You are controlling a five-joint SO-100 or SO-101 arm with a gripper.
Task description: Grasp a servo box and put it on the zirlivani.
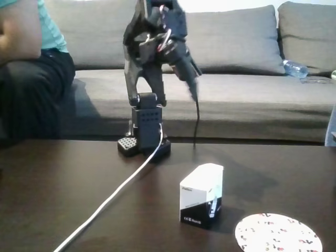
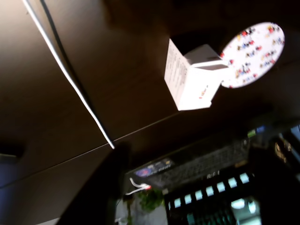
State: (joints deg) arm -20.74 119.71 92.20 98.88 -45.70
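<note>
The servo box stands upright on the dark table, white on top and black below; in the wrist view the servo box shows its white faces. The zirlivani, a flat white speckled disc, lies just to the box's right at the table's front edge, and the zirlivani sits close beside the box in the wrist view. My gripper hangs high above the table behind the box, pointing down, slightly blurred. Its fingers read as one tapered dark shape with nothing between them.
The arm's base stands at the table's back. A white cable runs from it to the front left. A person sits on the grey sofa at left; a water bottle lies at right.
</note>
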